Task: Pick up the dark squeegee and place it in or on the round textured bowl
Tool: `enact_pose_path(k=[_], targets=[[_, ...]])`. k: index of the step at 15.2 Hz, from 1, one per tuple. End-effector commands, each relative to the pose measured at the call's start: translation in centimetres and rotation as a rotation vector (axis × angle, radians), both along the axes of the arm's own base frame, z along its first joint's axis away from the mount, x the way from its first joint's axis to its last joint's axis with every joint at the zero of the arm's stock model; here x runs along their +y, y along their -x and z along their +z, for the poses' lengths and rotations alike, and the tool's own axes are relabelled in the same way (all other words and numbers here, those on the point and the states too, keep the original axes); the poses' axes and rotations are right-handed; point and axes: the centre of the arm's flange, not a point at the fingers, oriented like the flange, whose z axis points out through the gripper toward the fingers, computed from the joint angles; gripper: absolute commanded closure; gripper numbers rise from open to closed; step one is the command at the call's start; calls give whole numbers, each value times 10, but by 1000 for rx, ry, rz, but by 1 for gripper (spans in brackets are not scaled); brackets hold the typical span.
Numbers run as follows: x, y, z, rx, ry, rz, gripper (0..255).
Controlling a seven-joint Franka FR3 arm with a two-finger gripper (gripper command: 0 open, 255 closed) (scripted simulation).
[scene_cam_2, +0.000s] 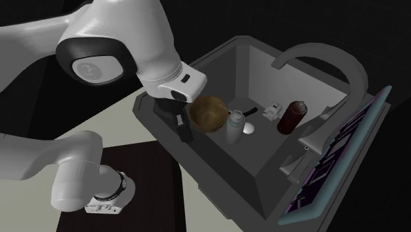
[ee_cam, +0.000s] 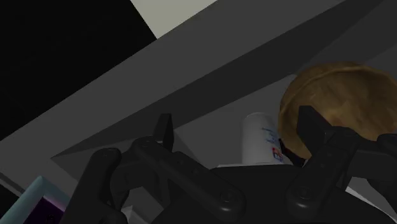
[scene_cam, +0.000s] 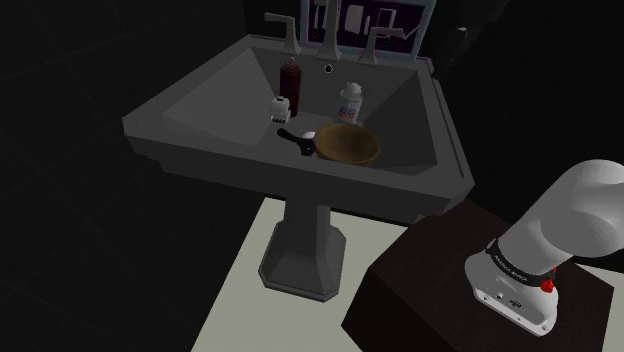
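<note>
Hand (ee_cam: 236, 124) open wide, nothing between its fingers; second exterior view puts it above the rim, on the stand's side, of the grey pedestal sink (scene_cam: 200, 100). Shoulder view gives the basin contents: brown bowl (scene_cam: 348, 144), dark red bottle (scene_cam: 290, 78), white bottle (scene_cam: 349, 101), dark squeegee (scene_cam: 293, 138) lying just beside the bowl on that view's left. Wrist view shows the white bottle's blue-and-red label, lettering unreadable.
</note>
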Motion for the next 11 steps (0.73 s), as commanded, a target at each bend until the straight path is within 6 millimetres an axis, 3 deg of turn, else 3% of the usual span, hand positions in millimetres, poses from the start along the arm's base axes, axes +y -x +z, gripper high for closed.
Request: enact_pose_path(k=[1,11], targets=[[0,0,0,0,0,0,0],[60,-100,-68,34,2,37,0]])
